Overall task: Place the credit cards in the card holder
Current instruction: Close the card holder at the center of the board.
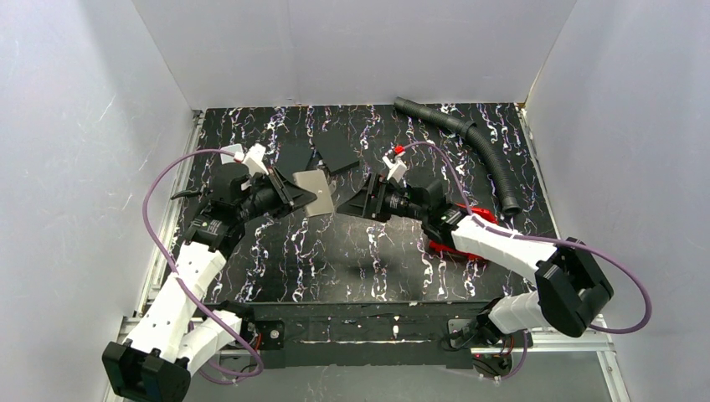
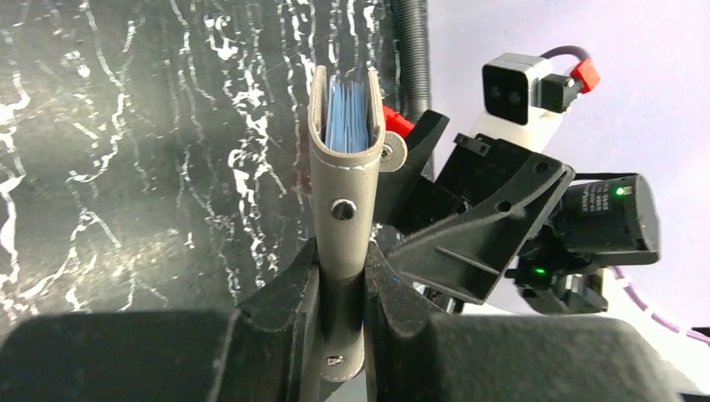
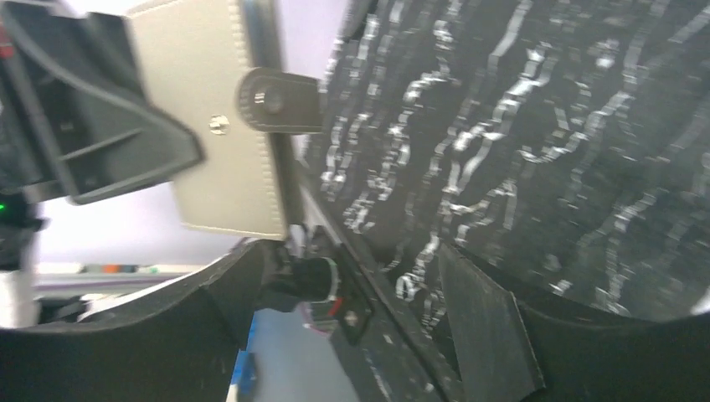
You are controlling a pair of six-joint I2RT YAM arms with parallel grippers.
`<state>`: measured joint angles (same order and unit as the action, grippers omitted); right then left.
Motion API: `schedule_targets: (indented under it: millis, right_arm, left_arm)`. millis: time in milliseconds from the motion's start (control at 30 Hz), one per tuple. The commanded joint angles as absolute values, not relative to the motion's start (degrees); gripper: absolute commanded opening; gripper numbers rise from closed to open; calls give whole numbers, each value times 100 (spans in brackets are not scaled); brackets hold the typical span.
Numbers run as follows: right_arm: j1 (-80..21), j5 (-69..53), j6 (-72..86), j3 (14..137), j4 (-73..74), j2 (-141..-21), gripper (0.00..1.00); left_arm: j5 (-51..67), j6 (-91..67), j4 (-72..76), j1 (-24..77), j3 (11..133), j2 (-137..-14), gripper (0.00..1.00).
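One taupe card holder (image 2: pixel 343 197), folded nearly shut and raised off the bench (image 1: pixel 335 260), clamped on its two covers by the left end effector (image 2: pixel 343 261), fingers pressed hard against the leather. Tucked inside the card holder, between the covers: credit cards (image 2: pixel 346 117), visible only as thin pale-blue edges packed together, too tight to count. On the card holder's narrow outer face, two metal studs; on its right side, one snap tab (image 2: pixel 391 153) sticking out loose, unfastened. Close beside the card holder on the right: right end effector (image 1: pixel 342 208), fingers spread wide, nothing between them. On the right arm's motor housing, right of the card holder in the left wrist view, a patch of white print, too small to read, plus two green lights. Beyond the card holder, flat on the bench: two matte black slabs (image 1: pixel 295 159), the second slab (image 1: pixel 335 151) just right of the first. Well off to the card holder's right and farther back: one black corrugated hose (image 1: pixel 481 146), curved. To the card holder's right and nearer the arm bases: one red object (image 1: pixel 452 247), mostly covered by the right arm.
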<state>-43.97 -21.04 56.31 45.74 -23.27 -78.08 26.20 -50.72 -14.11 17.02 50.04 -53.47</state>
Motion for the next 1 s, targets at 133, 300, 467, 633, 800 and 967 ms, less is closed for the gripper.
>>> schedule_targets:
  millis: [133,300,467,633,800,967]
  right_arm:
    - [-4420,-1310,4231,5819,-226,-8058,63]
    - [-4508,-1635,4161,6283,-411,-8373,50]
    - [-4579,-1776,4154,6420,-458,-8626,43]
    - [-4610,-1660,4004,6527,-218,-8700,44]
    - [-4675,-1707,4008,6530,-245,-8778,35]
    - [-4685,-1730,4017,6445,-414,-8698,12]
  left_arm:
    - [2202,-4454,-2394,1768,5248,-5310,0]
    - [2149,-4426,-2519,1878,5256,-5404,0]
    - [2127,-4466,-2522,1987,5232,-5458,0]
    - [2097,-4455,-2509,2054,5216,-5469,0]
    - [2101,-4448,-2505,2059,5212,-5477,0]
    - [2053,-4427,-2487,2065,5171,-5499,0]
